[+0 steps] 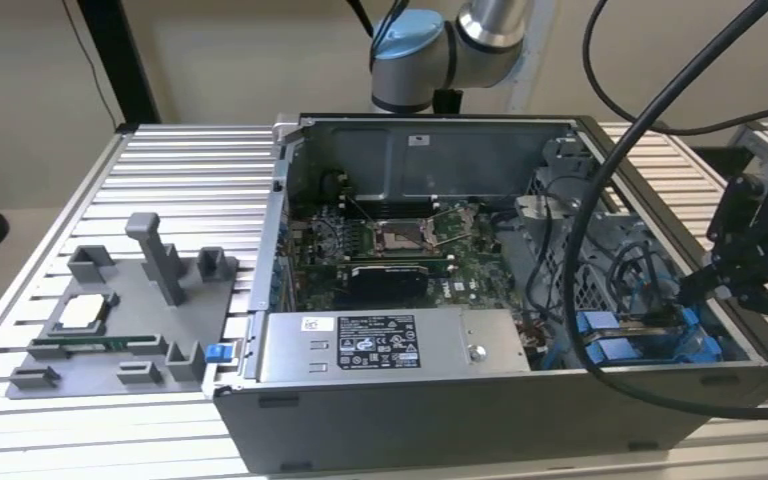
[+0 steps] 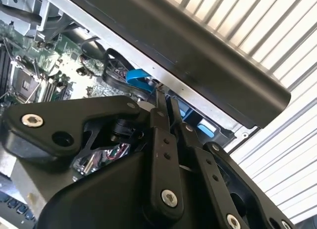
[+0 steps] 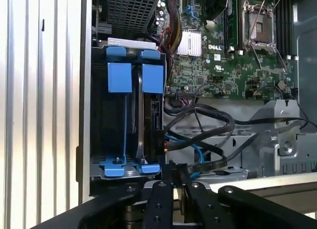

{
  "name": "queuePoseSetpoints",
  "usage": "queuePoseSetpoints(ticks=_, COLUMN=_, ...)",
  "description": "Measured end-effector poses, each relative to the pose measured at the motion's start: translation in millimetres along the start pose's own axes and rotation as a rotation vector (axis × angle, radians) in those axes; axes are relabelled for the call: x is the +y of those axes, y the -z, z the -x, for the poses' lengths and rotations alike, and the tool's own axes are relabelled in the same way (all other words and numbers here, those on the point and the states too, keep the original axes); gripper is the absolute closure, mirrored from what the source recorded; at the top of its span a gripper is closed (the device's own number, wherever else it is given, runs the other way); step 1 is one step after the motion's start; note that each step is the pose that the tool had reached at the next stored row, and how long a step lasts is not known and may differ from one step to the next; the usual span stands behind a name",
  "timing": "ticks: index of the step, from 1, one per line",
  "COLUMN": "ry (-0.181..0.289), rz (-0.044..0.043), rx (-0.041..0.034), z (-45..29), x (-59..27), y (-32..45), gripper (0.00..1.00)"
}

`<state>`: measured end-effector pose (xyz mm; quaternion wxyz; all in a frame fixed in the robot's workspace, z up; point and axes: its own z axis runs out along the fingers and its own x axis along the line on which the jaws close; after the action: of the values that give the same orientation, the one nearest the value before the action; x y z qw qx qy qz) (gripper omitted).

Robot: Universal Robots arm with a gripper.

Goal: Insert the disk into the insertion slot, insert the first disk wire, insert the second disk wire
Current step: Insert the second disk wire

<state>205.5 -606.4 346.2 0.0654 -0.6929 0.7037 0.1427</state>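
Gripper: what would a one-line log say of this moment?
gripper | jaws close together | at insertion slot | blue cable nearby

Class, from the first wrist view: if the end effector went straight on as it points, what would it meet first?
Probably the blue cable beside the insertion slot; the end effector sits just short of it, though depth is unclear.

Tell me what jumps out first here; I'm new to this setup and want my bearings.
The open computer case stands on the slatted table, its green motherboard exposed. At the exterior view's right, the black gripper sits close to the insertion slot with bright blue rails; a grey parts fixture sits at that view's left.
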Motion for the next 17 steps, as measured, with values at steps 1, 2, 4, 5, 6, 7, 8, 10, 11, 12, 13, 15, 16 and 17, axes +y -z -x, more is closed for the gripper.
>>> queuePoseSetpoints(ticks=1, ry=0.000, rz=0.0003, rx=-0.0047, z=0.3, x=0.1, y=0.9, gripper=1.00)
queuePoseSetpoints(ticks=2, ry=0.001, rz=0.0006, rx=-0.0070, z=0.8, x=0.3, y=2.4, gripper=1.00)
queuePoseSetpoints(ticks=4, ry=0.000, rz=0.0020, rx=-0.0087, z=2.0, x=1.0, y=6.5, gripper=1.00)
queuePoseSetpoints(ticks=5, ry=0.000, rz=0.0027, rx=-0.0089, z=2.8, x=1.6, y=9.3, gripper=1.00)
queuePoseSetpoints(ticks=6, ry=0.000, rz=0.0033, rx=-0.0090, z=3.6, x=2.3, y=11.9, gripper=1.00)
queuePoseSetpoints(ticks=7, ry=0.000, rz=0.0041, rx=-0.0091, z=4.7, x=3.2, y=15.2, gripper=1.00)
queuePoseSetpoints(ticks=8, ry=0.000, rz=0.0042, rx=-0.0090, z=5.6, x=4.2, y=18.3, gripper=1.00)
queuePoseSetpoints(ticks=10, ry=0.000, rz=0.0043, rx=-0.0092, z=7.3, x=6.3, y=23.9, gripper=1.00)
queuePoseSetpoints(ticks=11, ry=0.000, rz=0.0043, rx=-0.0093, z=8.2, x=7.4, y=26.6, gripper=1.00)
queuePoseSetpoints(ticks=12, ry=0.000, rz=0.0043, rx=-0.0094, z=8.9, x=8.4, y=29.0, gripper=1.00)
queuePoseSetpoints(ticks=13, ry=-0.001, rz=0.0043, rx=-0.0094, z=9.6, x=9.6, y=31.4, gripper=1.00)
queuePoseSetpoints(ticks=15, ry=-0.001, rz=0.0042, rx=-0.0096, z=10.9, x=11.9, y=35.7, gripper=1.00)
queuePoseSetpoints(ticks=16, ry=-0.001, rz=0.0042, rx=-0.0096, z=11.5, x=12.8, y=37.6, gripper=1.00)
queuePoseSetpoints(ticks=17, ry=-0.001, rz=0.0042, rx=-0.0098, z=12.1, x=13.7, y=39.6, gripper=1.00)
